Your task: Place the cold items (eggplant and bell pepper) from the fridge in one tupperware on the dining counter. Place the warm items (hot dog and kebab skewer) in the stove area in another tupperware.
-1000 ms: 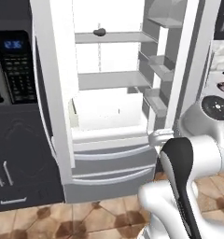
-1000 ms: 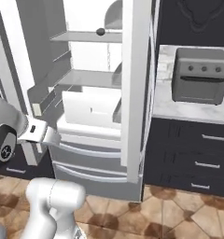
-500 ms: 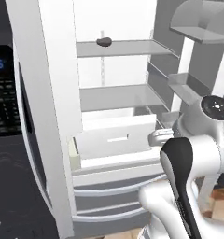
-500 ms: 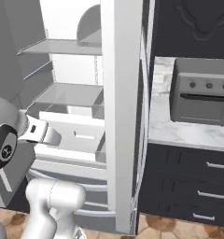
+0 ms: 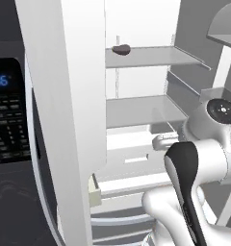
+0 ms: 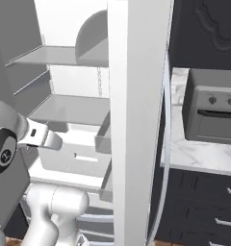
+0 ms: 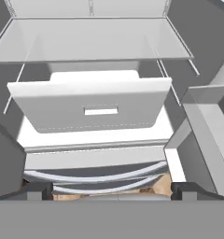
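Hand view: our claw (image 7: 112,192) is wide open and empty, tips low at the edges, aimed at the fridge drawer (image 7: 93,106) under the lower shelf (image 7: 90,39). A dark item (image 5: 121,49), likely the eggplant, sits on the upper shelf (image 5: 153,56), well above the claw; we see no pepper. We should lift the hand to that shelf, keep clear of the door (image 5: 64,120), and approach level.
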### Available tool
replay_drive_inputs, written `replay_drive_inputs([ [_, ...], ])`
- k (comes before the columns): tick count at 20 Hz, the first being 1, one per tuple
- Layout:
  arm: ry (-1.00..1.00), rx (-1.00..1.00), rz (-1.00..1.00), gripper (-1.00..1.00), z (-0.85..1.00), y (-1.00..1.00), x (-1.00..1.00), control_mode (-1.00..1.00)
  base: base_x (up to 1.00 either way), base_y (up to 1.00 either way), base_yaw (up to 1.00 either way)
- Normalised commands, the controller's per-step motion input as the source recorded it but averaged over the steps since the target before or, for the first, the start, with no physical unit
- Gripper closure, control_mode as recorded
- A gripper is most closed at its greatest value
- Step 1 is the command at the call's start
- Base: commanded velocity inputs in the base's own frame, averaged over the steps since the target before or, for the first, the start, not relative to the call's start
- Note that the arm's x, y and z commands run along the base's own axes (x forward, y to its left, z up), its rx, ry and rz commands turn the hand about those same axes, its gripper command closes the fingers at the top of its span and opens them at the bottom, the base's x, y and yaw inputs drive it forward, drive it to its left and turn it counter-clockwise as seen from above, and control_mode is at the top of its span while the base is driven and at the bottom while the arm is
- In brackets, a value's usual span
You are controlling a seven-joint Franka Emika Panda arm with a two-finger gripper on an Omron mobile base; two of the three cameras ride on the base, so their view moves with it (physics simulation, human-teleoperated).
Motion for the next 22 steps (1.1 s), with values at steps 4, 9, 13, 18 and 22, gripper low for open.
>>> replay_drive_inputs([
  [4,0.00,0.00,0.00,-1.00,0.00,0.00,0.00,1.00,0.78,0.08,0.00],
  [9,0.00,0.00,0.00,-1.00,0.00,0.00,0.00,1.00,0.90,0.29,0.00],
  [13,-0.06,0.00,0.05,-1.00,0.72,0.10,0.73,-1.00,0.00,0.00,0.00],
  [18,-0.08,0.00,0.09,-1.00,0.98,0.01,0.72,-1.00,0.00,0.00,0.00],
  [22,-0.05,-0.07,0.03,-1.00,0.94,0.00,0.66,-1.00,0.00,0.00,0.00],
])
